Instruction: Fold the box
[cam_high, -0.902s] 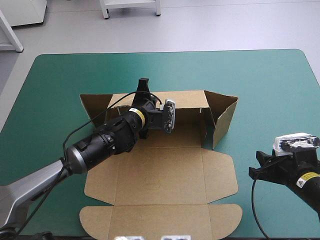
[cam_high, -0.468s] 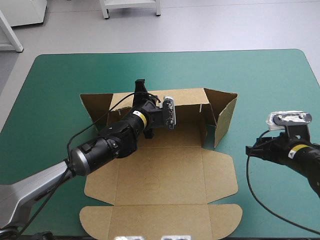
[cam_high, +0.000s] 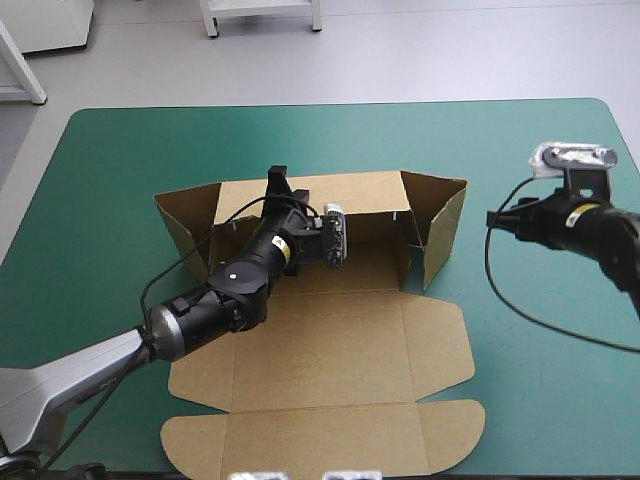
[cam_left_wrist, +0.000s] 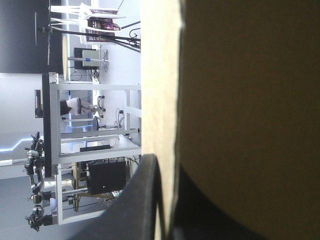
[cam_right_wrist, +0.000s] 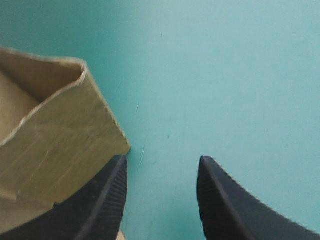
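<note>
- Moved since earlier: right hand (cam_high: 497, 219), from near edge to just beside the box's (cam_high: 330, 345) raised right wall; fingers (cam_right_wrist: 107, 200) apart.
- Held: left hand (cam_high: 281, 186) clamped on rear wall.
- Box: mid teal-green tabletop (cam_high: 120, 150), lid flat.

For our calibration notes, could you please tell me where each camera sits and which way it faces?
High view: above and behind the robot, looking down at the box on the table; both arms show.
Left wrist view: above the left wrist, facing the box's raised back wall; left gripper shut on it.
Right wrist view: above the right wrist, facing the table; right gripper open.
Shared: all see the box.
</note>
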